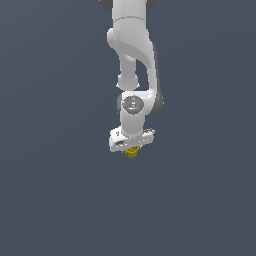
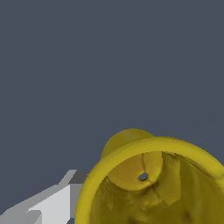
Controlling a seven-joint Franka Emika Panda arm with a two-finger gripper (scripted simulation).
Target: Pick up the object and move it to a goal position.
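Observation:
The object (image 1: 132, 153) is a tiny yellow cup-like cylinder, and it peeks out just below my white gripper (image 1: 132, 149) in the exterior view. In the wrist view the cup (image 2: 131, 148) fills the lower right of the frame close to the camera, with its hollow top and round rim facing it. One grey-white finger (image 2: 52, 205) lies against the cup's side. The other finger is hidden behind the cup. The gripper looks shut on the cup.
The white arm (image 1: 132, 45) comes down from the top of the exterior view. Everything around it is a plain dark blue-grey background, with no other objects and no goal marker in view.

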